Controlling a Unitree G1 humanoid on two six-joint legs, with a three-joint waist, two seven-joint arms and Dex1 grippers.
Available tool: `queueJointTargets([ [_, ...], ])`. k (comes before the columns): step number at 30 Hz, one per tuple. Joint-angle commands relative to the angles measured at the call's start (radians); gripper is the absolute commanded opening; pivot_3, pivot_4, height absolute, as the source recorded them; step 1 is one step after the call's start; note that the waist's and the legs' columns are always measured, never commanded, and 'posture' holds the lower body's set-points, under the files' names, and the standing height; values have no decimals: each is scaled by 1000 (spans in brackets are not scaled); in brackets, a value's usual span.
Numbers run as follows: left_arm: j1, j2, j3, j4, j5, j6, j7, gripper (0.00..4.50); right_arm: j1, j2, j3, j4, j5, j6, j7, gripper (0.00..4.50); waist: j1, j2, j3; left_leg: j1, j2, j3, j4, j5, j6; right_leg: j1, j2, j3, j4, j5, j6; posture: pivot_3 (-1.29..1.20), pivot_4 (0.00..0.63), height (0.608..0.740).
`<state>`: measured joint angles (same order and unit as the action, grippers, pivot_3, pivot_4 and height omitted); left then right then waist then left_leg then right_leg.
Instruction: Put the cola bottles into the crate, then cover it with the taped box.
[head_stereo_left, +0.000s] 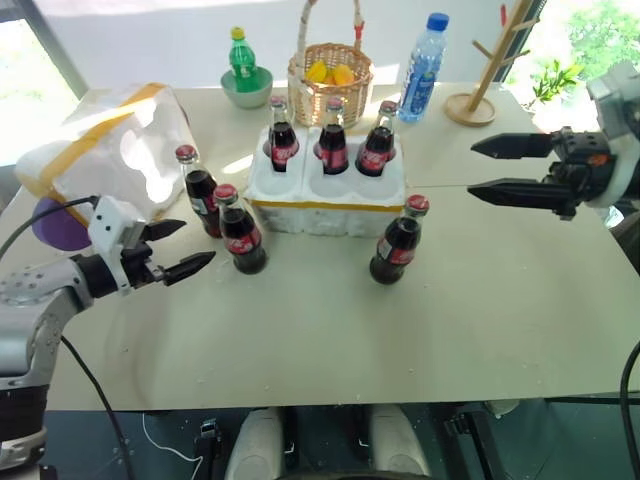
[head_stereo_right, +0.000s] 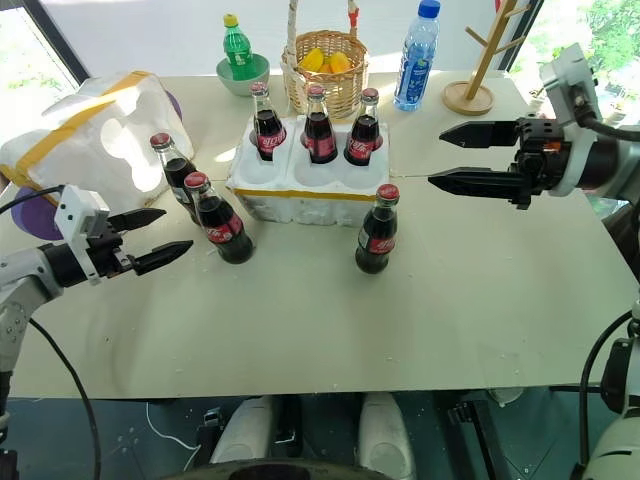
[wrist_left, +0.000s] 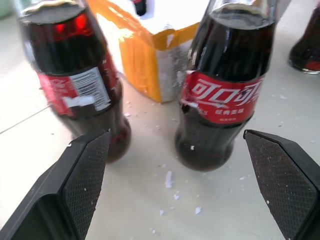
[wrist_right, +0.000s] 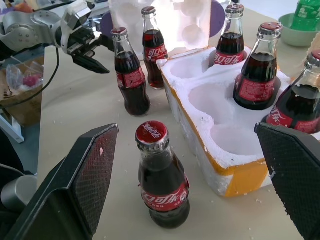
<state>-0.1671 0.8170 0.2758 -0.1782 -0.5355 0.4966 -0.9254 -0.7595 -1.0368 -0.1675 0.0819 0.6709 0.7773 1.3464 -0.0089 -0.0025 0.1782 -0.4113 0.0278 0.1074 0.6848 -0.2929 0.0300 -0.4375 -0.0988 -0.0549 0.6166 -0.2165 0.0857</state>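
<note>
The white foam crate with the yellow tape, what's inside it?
Three small glass cola bottles with red labels stand in the back wells of the white foam crate. The front wells look empty, though their bottoms are partly hidden by the rims.

The nearer cola bottle (wrist_left: 222, 87) in the left wrist view carries a red label with white Chinese script reading 可口可乐 — the Coca-Cola brand — above a smaller white line too fine to read. At its nine o'clock, a second cola bottle (wrist_left: 77, 82) shows a barcode panel on its red label, digits illegible. The lone bottle (wrist_right: 162, 182) in the right wrist view bears white script — unreadable.
</note>
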Motion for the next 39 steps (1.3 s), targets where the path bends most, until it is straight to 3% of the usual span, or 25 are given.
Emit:
queueJointTargets([
  [1,-33,-16,-63,-57,5,-6,-7,4447,-32,-4,-18,-22,11,-2,-10,4500,0,0,0,0,0,0,0,0,0,0,0,0,0,0,0,0,150,740],
  [14,-218,-144,-214,171,144,-124,23,4447,-49,-21,-15,-76,28,42,-6,4500,0,0,0,0,1,0,0,0,0,0,2,0,1,0,1,0,150,740],
  [19,-205,-131,-214,139,118,-112,-38,2769,-34,-25,-37,-61,28,32,-18,4500,-2,0,0,0,1,0,0,2,-2,0,2,0,1,0,1,0,150,740],
  [24,-261,-94,-191,25,-15,36,-109,2808,-20,-33,-45,-58,27,27,-12,4500,0,-1,0,0,1,0,0,1,-2,0,2,0,1,0,1,0,150,740],
  [31,-518,-225,-191,8,-154,204,-22,2808,17,-21,-50,-100,38,32,-36,4500,23,-2,1,-1,0,-1,4,2,-3,2,2,0,1,1,2,0,150,740],
  [36,-691,-379,-225,123,-64,142,124,2808,30,-10,-59,-116,47,39,-61,4500,22,-2,1,-1,0,-1,9,2,-3,4,3,0,1,2,4,0,150,740],
  [39,-760,-446,-296,218,82,80,246,2808,53,-8,-70,-126,50,32,-68,4500,22,-2,1,-1,-1,-2,11,2,-2,5,4,0,1,2,4,0,150,740],
])
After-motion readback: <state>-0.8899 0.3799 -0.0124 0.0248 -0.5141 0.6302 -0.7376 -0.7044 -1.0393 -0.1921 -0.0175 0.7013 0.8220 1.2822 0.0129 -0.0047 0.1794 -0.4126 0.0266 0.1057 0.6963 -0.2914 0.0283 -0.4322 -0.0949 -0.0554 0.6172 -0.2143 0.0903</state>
